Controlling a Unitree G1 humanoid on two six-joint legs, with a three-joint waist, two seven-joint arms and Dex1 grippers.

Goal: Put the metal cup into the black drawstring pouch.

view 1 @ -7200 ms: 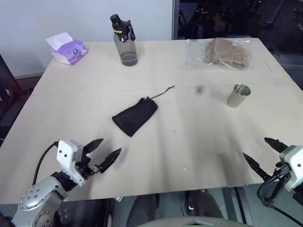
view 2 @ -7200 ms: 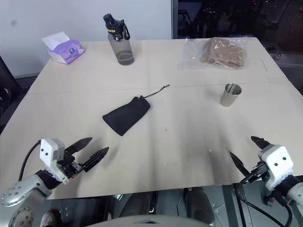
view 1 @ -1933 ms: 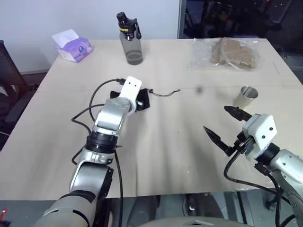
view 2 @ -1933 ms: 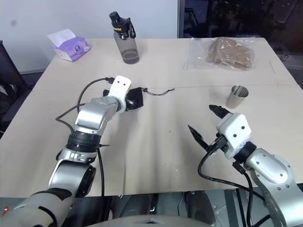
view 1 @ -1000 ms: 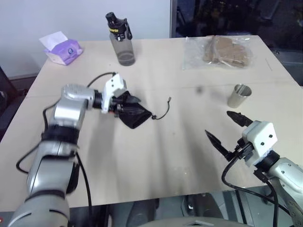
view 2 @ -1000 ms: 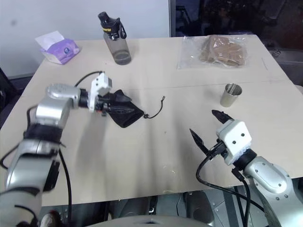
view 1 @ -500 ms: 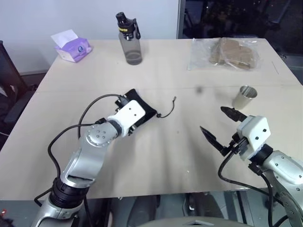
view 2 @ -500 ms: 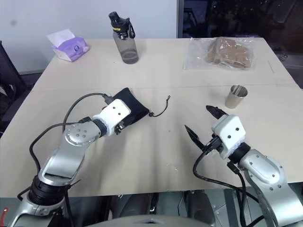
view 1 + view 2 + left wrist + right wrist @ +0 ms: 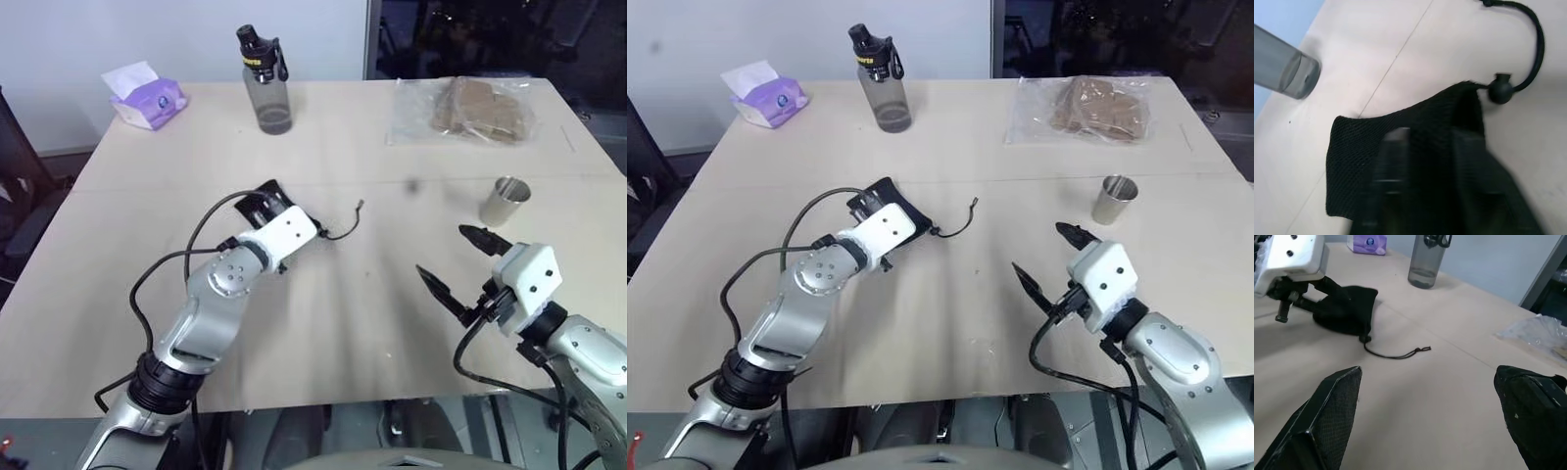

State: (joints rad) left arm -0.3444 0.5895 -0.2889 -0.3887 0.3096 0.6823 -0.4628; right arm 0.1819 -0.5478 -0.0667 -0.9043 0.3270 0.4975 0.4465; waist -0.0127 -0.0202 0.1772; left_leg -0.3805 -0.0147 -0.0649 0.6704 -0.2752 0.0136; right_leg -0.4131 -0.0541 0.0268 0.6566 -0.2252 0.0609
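Pale beige wooden tabletop point(image 9: 372, 323) underneath everything. Nearest, at about 4 o'clock, well in from the front edge, the right gripper point(image 9: 441, 251): white housing, two black pointed fingers spread wide and released, grasping nothing, hovering above bare wood and aimed toward 11 o'clock. Not far from the metal cup, well apart from everything else on the table.

Further in, at about 9 o'clock from the table's middle, the silver left arm reaching forward, a black cable looping off it, ending in the left gripper point(image 9: 1327, 288). Closing on the soft, oblong black drawstring pouch point(image 9: 263, 201), the black fingers still partly open at the mesh fabric, as the left wrist view shows close up. Pouch bunched up at the fingertips, most of it tucked behind the white wrist housing in the head views, only a dark corner peeking out toward 11 o'clock. Cannot tell whether any of the fabric touches the table. From the pouch's mouth, a round black cord stopper, then a thin dark drawstring cord point(image 9: 345, 223) curling across the wood toward 2 o'clock, loose end free.

At 3 o'clock, near the right edge, the small shiny silver metal cup point(image 9: 500, 201): upright, mouth up, alone, not far from the right gripper, well apart from the left one and from the pouch.

Toward the far edge: at 11 o'clock a tall grey translucent bottle with a black cap point(image 9: 263, 83), upright; at 10 o'clock a purple and white tissue pack point(image 9: 145, 98); at 1 o'clock a flat clear plastic bag of brown items point(image 9: 470, 110).
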